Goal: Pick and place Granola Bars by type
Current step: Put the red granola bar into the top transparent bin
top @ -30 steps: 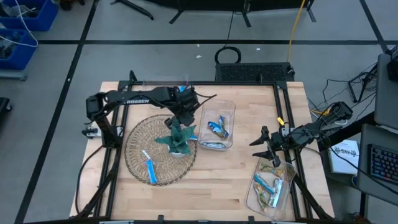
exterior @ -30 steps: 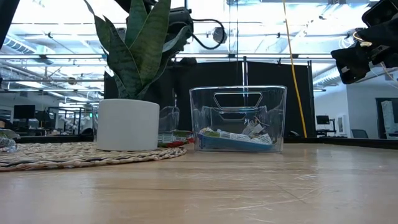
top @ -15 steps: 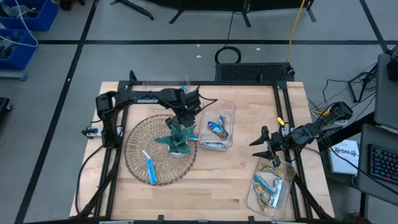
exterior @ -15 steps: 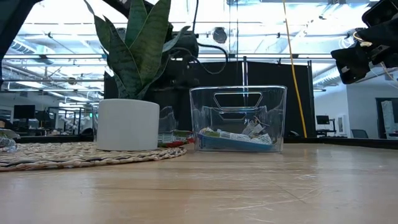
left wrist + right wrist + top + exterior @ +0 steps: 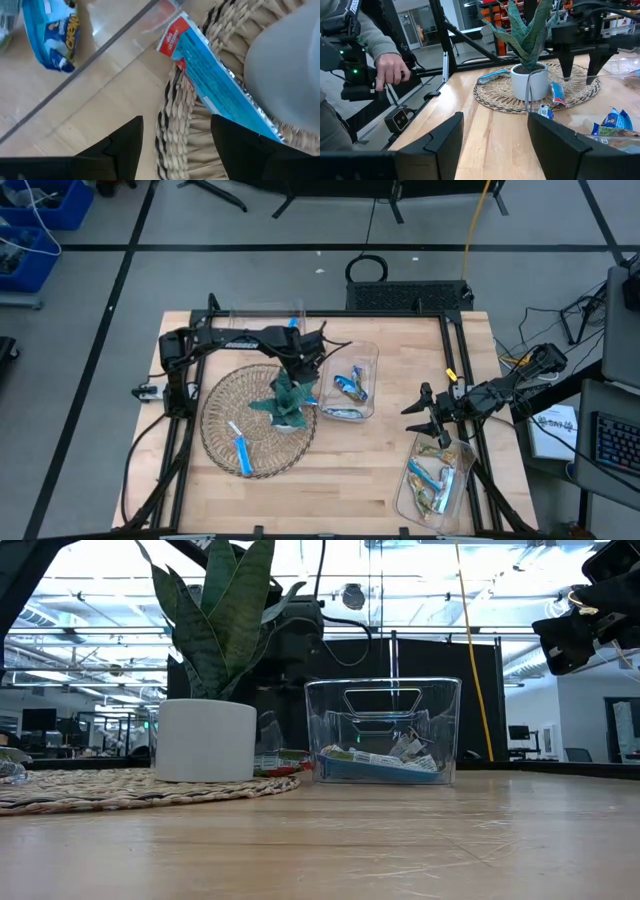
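A blue granola bar with a red end (image 5: pixel 215 85) lies on the rim of the woven mat (image 5: pixel 175 115), between the white pot (image 5: pixel 290 65) and the clear middle bin (image 5: pixel 350 385). My left gripper (image 5: pixel 177 150) hangs open just above it, touching nothing; the right wrist view shows that gripper (image 5: pixel 580 62) standing over the bar (image 5: pixel 557 93). Another blue bar (image 5: pixel 240 448) lies on the mat's near part. More bars sit in the middle bin (image 5: pixel 55 35) and in the right bin (image 5: pixel 430 480). My right gripper (image 5: pixel 425 415) waits open above the right bin.
The teal plant (image 5: pixel 288 398) in its white pot (image 5: pixel 205 740) stands on the mat right beside my left gripper. The middle bin's clear wall (image 5: pixel 100 50) is close on the other side. A person's hand (image 5: pixel 390 70) holds a device beyond the table's near edge.
My left gripper has come down between the plant and the middle bin, toward the mat's rim. It has stayed open. My right arm has kept still.
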{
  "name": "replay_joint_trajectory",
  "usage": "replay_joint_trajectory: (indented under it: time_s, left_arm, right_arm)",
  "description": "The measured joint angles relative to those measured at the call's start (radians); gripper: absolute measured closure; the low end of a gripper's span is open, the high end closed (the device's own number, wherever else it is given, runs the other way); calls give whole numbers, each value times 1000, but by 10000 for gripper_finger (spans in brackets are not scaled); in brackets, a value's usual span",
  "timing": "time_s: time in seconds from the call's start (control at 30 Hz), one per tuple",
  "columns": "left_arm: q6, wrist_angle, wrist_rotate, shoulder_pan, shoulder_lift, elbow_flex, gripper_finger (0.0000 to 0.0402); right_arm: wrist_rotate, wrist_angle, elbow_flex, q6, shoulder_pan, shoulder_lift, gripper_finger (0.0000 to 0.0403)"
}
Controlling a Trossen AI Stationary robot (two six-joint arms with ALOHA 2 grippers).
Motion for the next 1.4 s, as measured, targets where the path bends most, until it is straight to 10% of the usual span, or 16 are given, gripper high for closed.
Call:
replay_joint_trajectory:
  time_s: [0.53, 1.4]
  left_arm:
    - [-122, 1, 24, -22, 2, 0, 165]
    - [421, -78, -56, -69, 2, 0, 165]
  right_arm:
    - [0, 0, 0, 0, 0, 0, 188]
    - [0, 0, 0, 0, 0, 0, 188]
